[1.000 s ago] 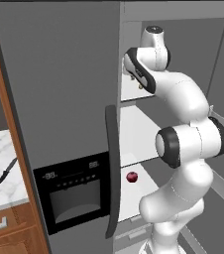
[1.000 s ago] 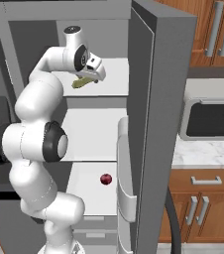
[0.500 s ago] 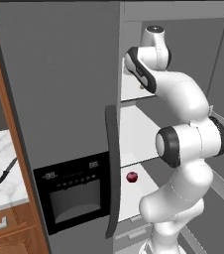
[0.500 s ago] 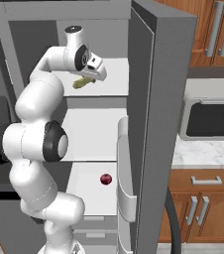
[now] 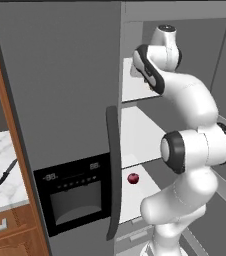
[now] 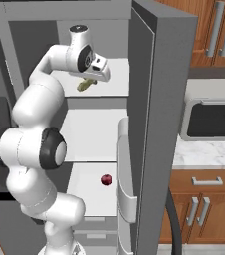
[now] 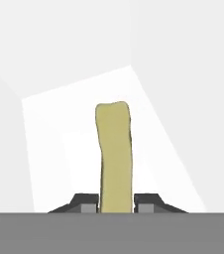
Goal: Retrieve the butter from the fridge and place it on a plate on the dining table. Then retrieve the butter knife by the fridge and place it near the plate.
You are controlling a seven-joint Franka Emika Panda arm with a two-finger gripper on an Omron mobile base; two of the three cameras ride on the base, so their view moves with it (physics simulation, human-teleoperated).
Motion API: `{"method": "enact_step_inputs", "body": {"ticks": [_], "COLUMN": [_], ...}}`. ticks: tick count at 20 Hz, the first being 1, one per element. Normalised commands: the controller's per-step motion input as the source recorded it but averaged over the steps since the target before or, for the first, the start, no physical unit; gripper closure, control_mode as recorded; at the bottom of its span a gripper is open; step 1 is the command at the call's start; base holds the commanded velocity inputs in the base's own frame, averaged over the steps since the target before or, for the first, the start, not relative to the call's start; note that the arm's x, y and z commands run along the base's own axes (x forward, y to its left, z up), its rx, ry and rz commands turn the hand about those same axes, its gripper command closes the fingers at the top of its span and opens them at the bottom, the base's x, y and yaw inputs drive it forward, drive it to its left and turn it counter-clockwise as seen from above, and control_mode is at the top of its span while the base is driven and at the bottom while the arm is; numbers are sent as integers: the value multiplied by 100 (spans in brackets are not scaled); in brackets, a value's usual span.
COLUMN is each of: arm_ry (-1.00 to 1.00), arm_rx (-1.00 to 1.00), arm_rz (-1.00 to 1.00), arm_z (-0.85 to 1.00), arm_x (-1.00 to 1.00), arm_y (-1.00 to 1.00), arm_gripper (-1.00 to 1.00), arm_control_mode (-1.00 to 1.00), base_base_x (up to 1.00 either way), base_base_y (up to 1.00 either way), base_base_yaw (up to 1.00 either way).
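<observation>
Where end effector (image 7: pixel 116 203) grips — one butter (image 7: pixel 115 154).

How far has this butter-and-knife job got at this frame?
Done: the fridge is open and the gripper is shut on the butter, held above the top shelf. In hand: bringing it out. Left: placing the butter on the plate, then fetching the butter knife, untouched on the counter beside the fridge.
</observation>
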Motion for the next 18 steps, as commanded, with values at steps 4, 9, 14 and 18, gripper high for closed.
{"method": "enact_step_inputs", "body": {"ticks": [4,9,14,18], "arm_ry": [-9,-11,-3,0], "arm_rx": [0,0,0,0], "arm_rz": [11,2,0,0], "arm_z": [0,3,0,0], "arm_x": [-66,-93,-100,-100], "arm_y": [-7,0,0,0], "arm_gripper": [100,100,100,100], "arm_control_mode": [-100,-100,-100,-100], "base_base_x": [0,0,0,0], "base_base_y": [0,0,0,0], "base_base_yaw": [0,0,0,0]}}
